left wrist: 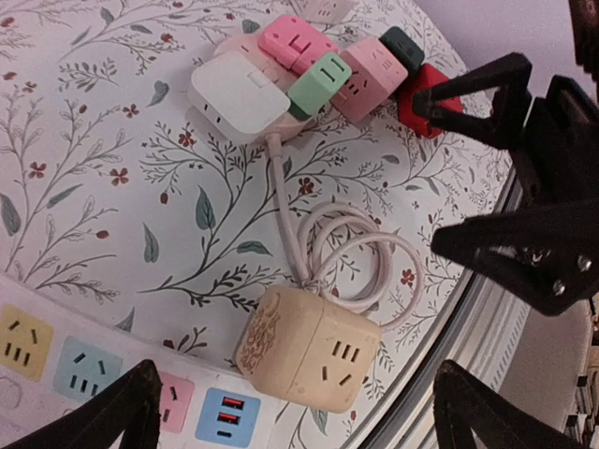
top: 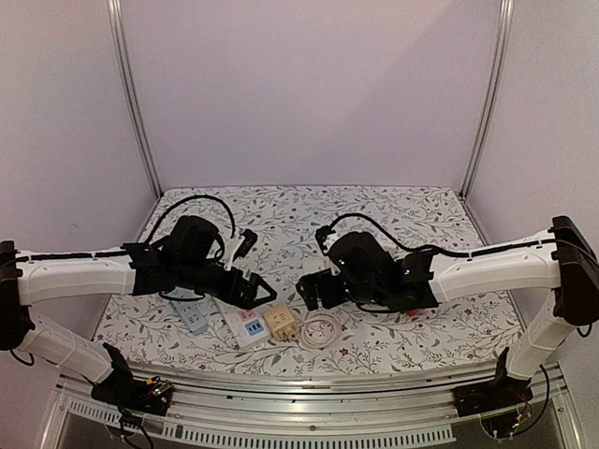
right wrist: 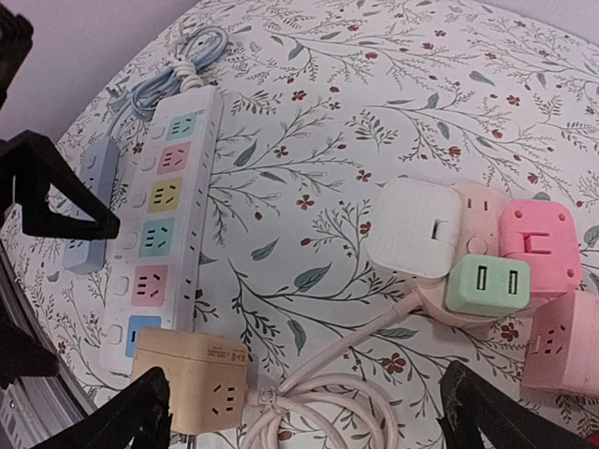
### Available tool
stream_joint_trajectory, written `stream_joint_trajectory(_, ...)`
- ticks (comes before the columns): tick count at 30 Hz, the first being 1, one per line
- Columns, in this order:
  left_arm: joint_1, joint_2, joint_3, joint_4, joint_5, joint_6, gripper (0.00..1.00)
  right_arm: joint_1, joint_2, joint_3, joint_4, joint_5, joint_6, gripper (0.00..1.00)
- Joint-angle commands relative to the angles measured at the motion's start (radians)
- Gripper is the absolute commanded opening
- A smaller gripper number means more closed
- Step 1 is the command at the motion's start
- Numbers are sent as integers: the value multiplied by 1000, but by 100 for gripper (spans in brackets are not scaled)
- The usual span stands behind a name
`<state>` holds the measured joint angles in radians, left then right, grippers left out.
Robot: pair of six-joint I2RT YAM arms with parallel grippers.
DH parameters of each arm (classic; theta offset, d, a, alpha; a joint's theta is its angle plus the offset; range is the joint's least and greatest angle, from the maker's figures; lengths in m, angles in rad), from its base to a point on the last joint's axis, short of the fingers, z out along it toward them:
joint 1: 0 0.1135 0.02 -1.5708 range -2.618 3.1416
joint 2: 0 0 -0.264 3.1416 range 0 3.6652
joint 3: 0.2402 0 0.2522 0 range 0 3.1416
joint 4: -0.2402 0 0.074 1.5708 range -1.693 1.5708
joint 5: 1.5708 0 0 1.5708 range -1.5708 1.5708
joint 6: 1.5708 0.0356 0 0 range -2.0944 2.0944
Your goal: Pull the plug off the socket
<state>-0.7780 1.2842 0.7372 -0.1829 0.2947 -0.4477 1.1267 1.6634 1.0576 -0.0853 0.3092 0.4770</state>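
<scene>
The white plug (right wrist: pixel 416 227) lay against the pink socket (right wrist: pixel 471 208) on the table (top: pixel 421 327), touching it; whether it was seated could not be determined. A green adapter (right wrist: pixel 487 283) sat just beside it. The right gripper (top: pixel 307 288) hovered above, jaws wide apart and empty. The left gripper (top: pixel 265 292), jaws likewise apart, hung over the beige cube (left wrist: pixel 309 351).

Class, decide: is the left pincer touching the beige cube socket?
Apart. The left wrist view shows the left pincer open, its fingers flanking the beige cube socket, with power strip and tablecloth visible in the gaps.
</scene>
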Motion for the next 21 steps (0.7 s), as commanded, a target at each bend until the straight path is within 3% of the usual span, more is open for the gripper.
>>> stream_joint_trajectory(1,-85,106,37,0,-42,41,100,-48,-84,-71,30,57,38,99)
stream_joint_trajectory(7,-161,277,136,-90,-218,14,100,-58,-125,-101,33,73,39,99)
stream_joint_trajectory(13,-174,360,194,-100,-250,2,99,-58,-135,-121,39,78,53,99)
stream_joint_trajectory(21,-187,364,196,-101,-238,13,81,-59,-133,-131,44,80,58,99)
